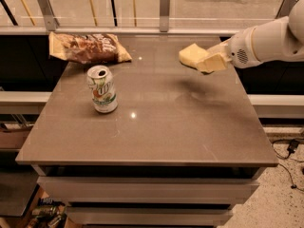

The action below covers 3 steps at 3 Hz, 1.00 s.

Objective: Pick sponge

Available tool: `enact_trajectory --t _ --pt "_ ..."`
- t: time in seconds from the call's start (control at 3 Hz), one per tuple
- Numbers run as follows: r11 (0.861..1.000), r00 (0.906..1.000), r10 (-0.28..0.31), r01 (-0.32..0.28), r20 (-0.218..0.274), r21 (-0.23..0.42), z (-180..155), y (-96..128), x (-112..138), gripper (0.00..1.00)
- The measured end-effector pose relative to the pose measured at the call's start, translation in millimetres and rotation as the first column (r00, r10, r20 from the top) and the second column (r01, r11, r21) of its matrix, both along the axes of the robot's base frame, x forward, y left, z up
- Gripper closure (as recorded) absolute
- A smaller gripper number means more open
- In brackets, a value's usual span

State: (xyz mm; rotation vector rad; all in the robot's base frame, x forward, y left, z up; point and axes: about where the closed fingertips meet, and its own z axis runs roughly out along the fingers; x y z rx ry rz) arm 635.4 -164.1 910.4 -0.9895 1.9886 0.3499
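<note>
The sponge (191, 55) is a pale yellow foam block held in the air above the right rear part of the grey table (156, 127). Its shadow lies on the tabletop below it. My gripper (205, 61) reaches in from the right on a white arm (266, 42) and is shut on the sponge, with one flat pale-yellow finger (213, 62) showing along its near side.
A green-and-white soda can (101, 89) stands upright on the left half of the table. A crinkled brown snack bag (88, 47) lies at the rear left corner. A glass rail with metal posts (164, 8) runs behind the table. Drawers sit under the tabletop.
</note>
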Motion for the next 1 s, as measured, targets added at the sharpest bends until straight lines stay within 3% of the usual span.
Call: enact_trajectory --t 0.67,1.0 --pt "0.999 0.9976 0.047 -0.048 0.051 0.018 39.1 -15.9 -14.0 1.0" --pt "0.999 0.9976 0.047 -0.048 0.051 0.018 39.1 -15.9 -14.0 1.0"
